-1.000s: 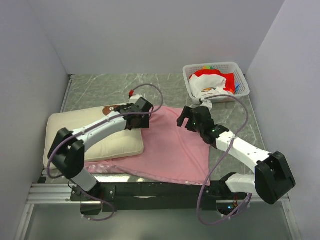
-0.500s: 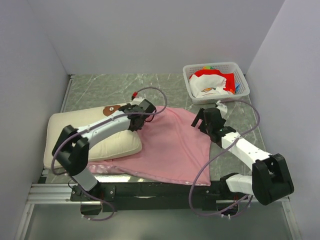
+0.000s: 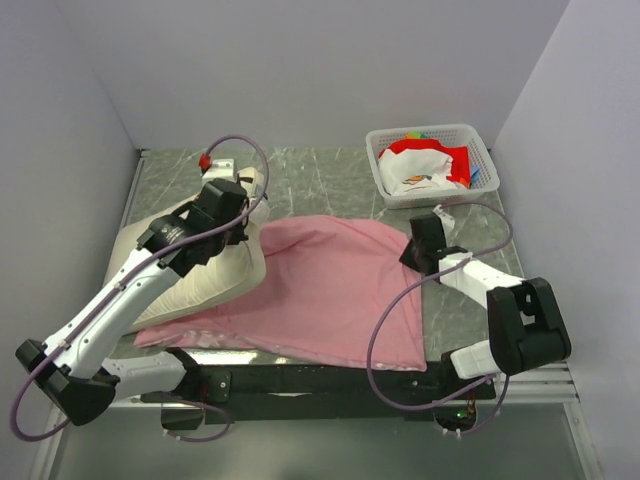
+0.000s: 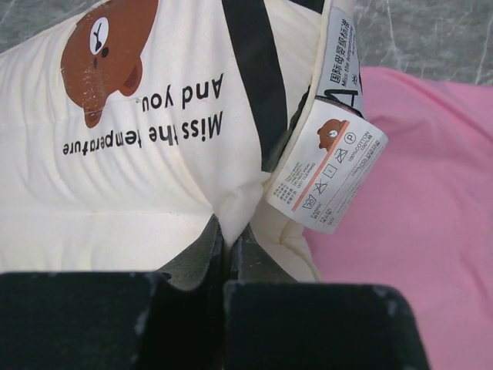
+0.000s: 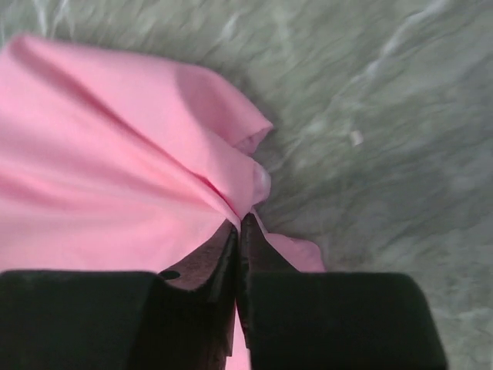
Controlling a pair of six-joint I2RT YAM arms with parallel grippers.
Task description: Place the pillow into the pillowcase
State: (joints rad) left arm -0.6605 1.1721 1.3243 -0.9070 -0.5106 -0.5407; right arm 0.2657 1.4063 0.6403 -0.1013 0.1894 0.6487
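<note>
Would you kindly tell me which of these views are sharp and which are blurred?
Top view: sharp and evenly lit, soft shadows by the pillow. Left wrist: crisp, the lettering and care tag legible, left fingers dark in the foreground. Right wrist: softest, table veining smeared, pillowcase folds hazy.

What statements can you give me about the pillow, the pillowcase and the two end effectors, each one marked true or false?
1. The left end effector is shut on the pillow. True.
2. The right end effector is open and holds nothing. False: it is shut on a fold of the pillowcase.
3. The pillow is fully inside the pillowcase. False: it is outside, beside the pillowcase.
4. A white basket stands at the far right. True.
</note>
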